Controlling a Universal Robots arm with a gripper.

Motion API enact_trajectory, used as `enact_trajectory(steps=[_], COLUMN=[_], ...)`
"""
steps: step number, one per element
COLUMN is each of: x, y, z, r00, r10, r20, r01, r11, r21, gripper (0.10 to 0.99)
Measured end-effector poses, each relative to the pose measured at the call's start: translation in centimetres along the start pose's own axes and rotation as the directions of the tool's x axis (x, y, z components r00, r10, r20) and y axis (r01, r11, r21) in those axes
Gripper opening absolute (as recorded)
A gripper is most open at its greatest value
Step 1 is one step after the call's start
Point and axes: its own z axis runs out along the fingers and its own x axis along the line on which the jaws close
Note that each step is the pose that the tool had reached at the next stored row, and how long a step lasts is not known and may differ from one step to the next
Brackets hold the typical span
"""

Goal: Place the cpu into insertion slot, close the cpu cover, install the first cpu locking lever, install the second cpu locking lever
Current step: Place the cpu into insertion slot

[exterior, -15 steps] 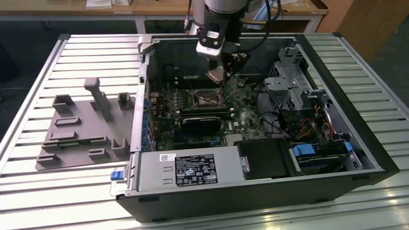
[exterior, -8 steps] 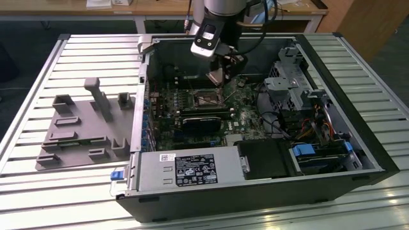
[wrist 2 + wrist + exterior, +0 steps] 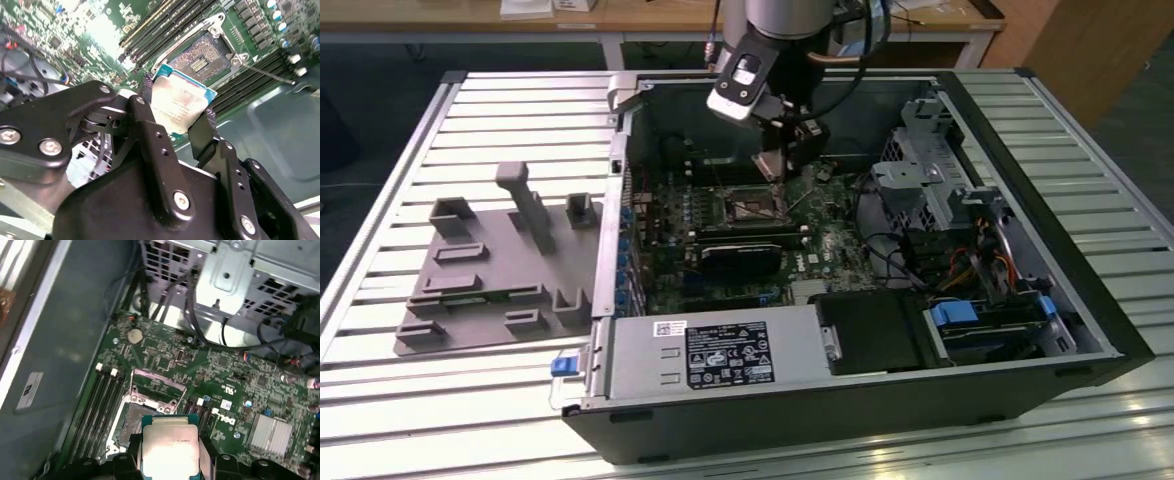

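One cpu point(image 3: 184, 102), gripper point(image 3: 178, 99) pinching it (second wrist view); insertion slot point(image 3: 199, 59) uncovered

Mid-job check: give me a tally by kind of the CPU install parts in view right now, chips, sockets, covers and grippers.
cpu: 1, held in the gripper
insertion slot: 1, no chip in it
cpu cover: 1, raised open
gripper: 1, shut on the cpu
Total: 4
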Motion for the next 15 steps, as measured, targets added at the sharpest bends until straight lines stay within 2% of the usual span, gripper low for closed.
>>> enact_trajectory(steps=[3,6,10,15], x=[0.0,-0.01,0.0,0.02], y=[-0.02,-0.04,-0.09,-0.19], z=[0.2,0.42,0.69,0.99], r00=[0.9985,0.994,0.9847,0.9697], r10=[0.055,0.109,0.174,0.243], r20=[0.005,0.0098,0.0156,0.0217], r01=[-0.055,-0.109,-0.174,-0.243], r11=[0.9985,0.9941,0.9848,0.97], r21=[-0.001,-0.003,-0.005,-0.007], gripper=[0.537,0.537,0.537,0.537])
